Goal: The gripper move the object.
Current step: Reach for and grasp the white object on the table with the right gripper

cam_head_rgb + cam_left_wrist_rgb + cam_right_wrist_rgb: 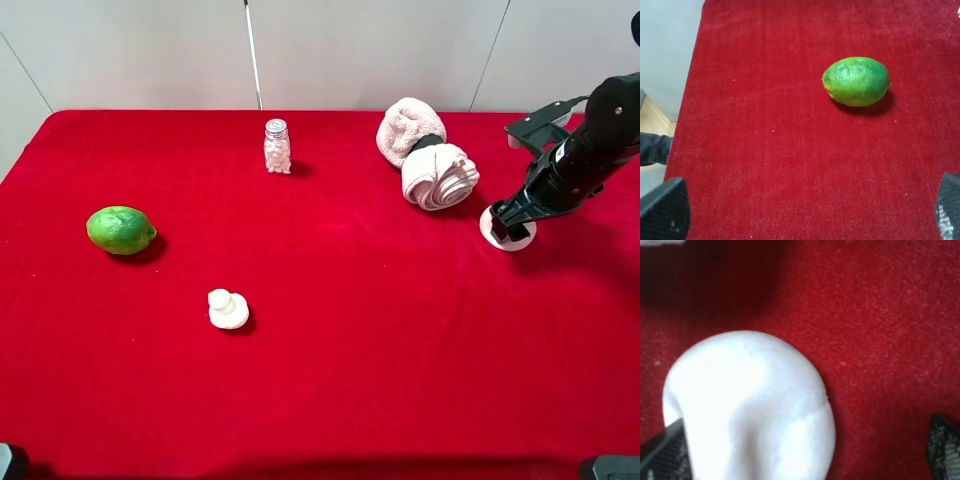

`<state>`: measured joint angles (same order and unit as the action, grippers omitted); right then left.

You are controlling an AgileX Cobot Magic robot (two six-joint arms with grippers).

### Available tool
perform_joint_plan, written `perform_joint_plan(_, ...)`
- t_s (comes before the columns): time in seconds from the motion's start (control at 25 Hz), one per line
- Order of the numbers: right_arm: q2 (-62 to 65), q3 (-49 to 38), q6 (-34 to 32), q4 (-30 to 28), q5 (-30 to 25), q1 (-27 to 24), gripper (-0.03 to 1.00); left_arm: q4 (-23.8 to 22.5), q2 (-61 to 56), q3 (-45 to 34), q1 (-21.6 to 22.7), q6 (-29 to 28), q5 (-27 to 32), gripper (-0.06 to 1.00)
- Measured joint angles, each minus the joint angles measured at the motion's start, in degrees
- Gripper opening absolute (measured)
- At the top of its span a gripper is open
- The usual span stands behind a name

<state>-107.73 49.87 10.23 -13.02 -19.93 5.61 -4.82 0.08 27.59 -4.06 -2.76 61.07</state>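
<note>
The object, a pale pink rounded dome (497,237), lies on the red cloth at the right, just right of the rolled towels. My right gripper (512,222) is directly over it, low and open. In the right wrist view the object (750,405) fills the lower left. One fingertip (665,450) is at its edge and the other (945,445) is well clear of it, so the gripper (805,455) holds nothing. My left gripper (805,210) is open and empty above the cloth, short of the lime.
A green lime (120,229) lies at the left, and also shows in the left wrist view (856,81). A white mushroom-shaped piece (228,309) sits front of centre. A small shaker jar (277,146) stands at the back. Two rolled pink towels (425,152) lie right of centre.
</note>
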Motion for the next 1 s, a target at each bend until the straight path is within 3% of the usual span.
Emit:
perform_joint_plan(0.48,-0.45,0.0,0.02,1.85,0.12,0.0,0.65,0.0,0.0,0.0,0.0,0.0,0.0,0.97)
perform_joint_plan(0.64,-0.48,0.0,0.02,2.97,0.06,0.0,0.54,0.0,0.0,0.0,0.0,0.0,0.0,0.97)
perform_joint_plan(1.0,-0.48,0.0,0.02,4.51,0.06,0.0,0.16,0.0,0.0,0.0,0.0,0.0,0.0,0.97)
